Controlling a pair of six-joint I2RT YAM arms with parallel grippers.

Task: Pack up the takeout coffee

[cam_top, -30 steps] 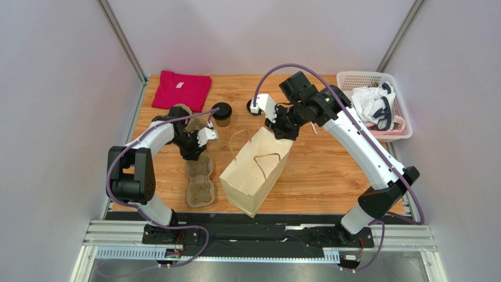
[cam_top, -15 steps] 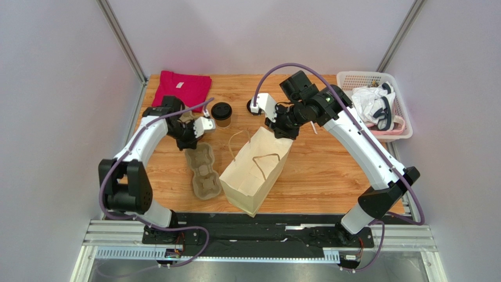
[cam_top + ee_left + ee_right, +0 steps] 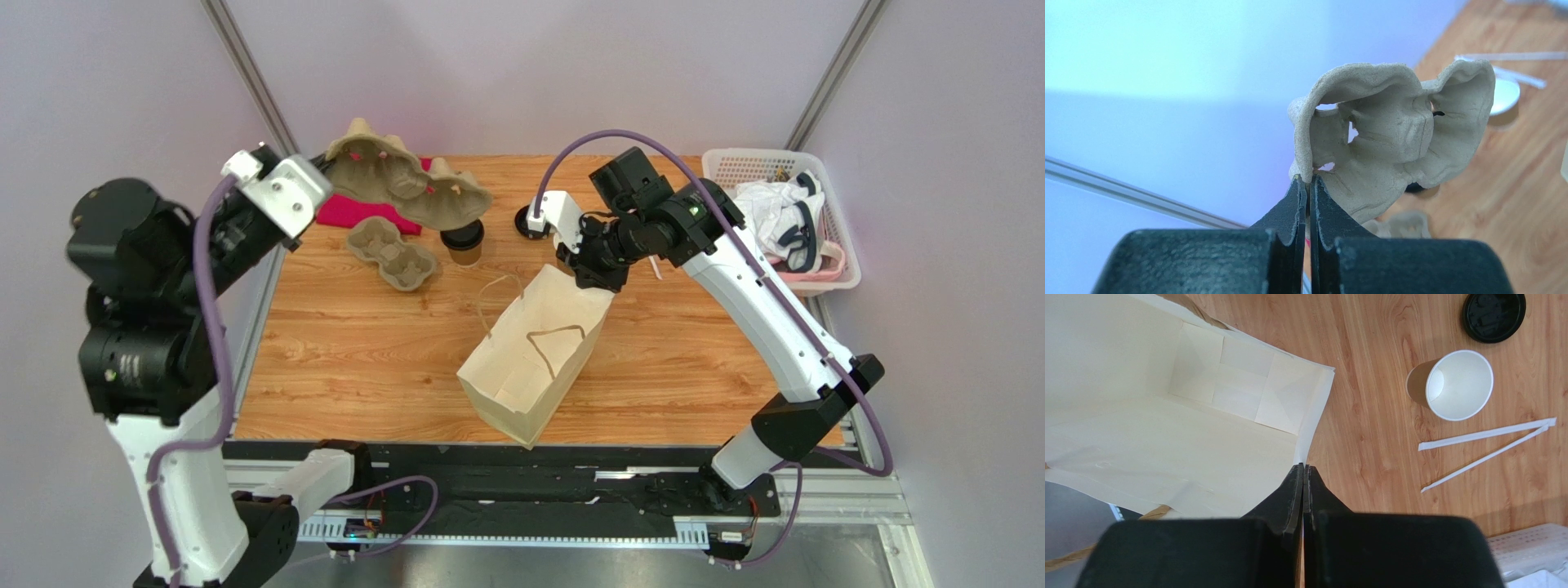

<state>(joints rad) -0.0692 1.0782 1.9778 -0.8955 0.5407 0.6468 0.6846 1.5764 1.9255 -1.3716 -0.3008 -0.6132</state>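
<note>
My left gripper (image 3: 1309, 184) is clamped on the pulp carrier (image 3: 1389, 147) edge, holding it aloft. My right gripper (image 3: 1304, 471) pinches the paper bag (image 3: 1168, 416) rim. The takeout coffee (image 3: 463, 240) stands on the table (image 3: 368, 355) behind the bag. It's probably light, thin-walled and crushable, so I'd grip mid-wall, gently.

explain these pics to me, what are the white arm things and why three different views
These are two robot arms mounted on a metal rail along the front of a wooden table, each ending in a two-finger claw. The wide picture looks down from above. The other two come from small cameras on the wrists, so each shows its own claw at the bottom. The left claw is shut on the edge of a pulp cup carrier, up in the air. The right claw pinches the rim of an open paper bag. On the table: the lidded takeout coffee, a second carrier, an open cup, a loose lid, a red cloth and a basket.
</note>
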